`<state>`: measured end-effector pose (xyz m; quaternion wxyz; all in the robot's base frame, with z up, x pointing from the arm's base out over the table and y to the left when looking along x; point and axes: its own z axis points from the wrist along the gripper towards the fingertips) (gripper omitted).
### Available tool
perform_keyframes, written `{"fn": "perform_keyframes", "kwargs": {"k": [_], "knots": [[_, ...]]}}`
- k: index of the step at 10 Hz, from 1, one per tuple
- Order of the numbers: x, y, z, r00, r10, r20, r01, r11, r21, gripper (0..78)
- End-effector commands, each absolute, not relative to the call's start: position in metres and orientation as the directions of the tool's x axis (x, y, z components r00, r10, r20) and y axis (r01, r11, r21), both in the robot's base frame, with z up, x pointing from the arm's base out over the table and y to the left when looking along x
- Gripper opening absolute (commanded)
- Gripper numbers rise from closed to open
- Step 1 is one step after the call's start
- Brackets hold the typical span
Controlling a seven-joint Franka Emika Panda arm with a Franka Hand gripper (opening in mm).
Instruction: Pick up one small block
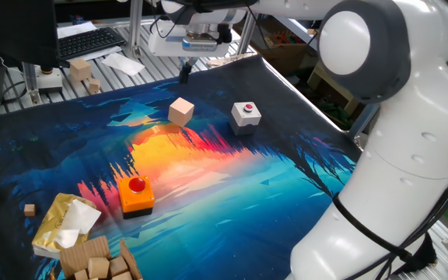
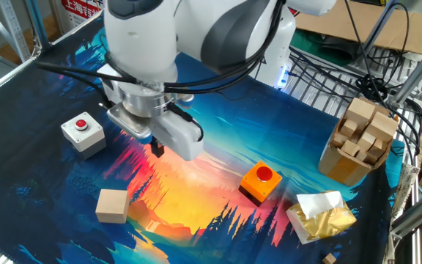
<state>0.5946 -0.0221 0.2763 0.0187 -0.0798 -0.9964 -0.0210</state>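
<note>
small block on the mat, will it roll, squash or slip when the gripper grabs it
The small block looks like a plain wooden cube, so probably rigid and fairly light. Its flat faces rest on the mat, so rolling seems unlikely. The smooth sides might slip if the gripper pinches off-centre or across corners.

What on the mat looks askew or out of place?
Little stands out. The small block sits turned at an angle on the mat, and crumpled yellow-and-white packaging lies near the mat's edge. Nothing looks spilled or damaged.
</note>
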Motion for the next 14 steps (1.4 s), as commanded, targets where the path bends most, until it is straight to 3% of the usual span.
{"fn": "perform_keyframes", "kwargs": {"k": [1,6,7,11,14], "knots": [[0.5958,-0.0232,0.2779,-0.986,0.164,0.037,0.165,0.986,0.037,0.0],[0.5957,-0.0232,0.2779,-0.984,0.169,0.058,0.170,0.985,0.028,0.0],[0.5957,-0.0232,0.2779,-0.978,0.179,0.112,0.182,0.983,0.019,0.0],[0.5957,-0.0232,0.2779,-0.944,0.309,0.115,0.307,0.951,-0.031,0.0],[0.5957,-0.0232,0.2779,-0.934,0.341,0.108,0.337,0.940,-0.057,0.0]]}}
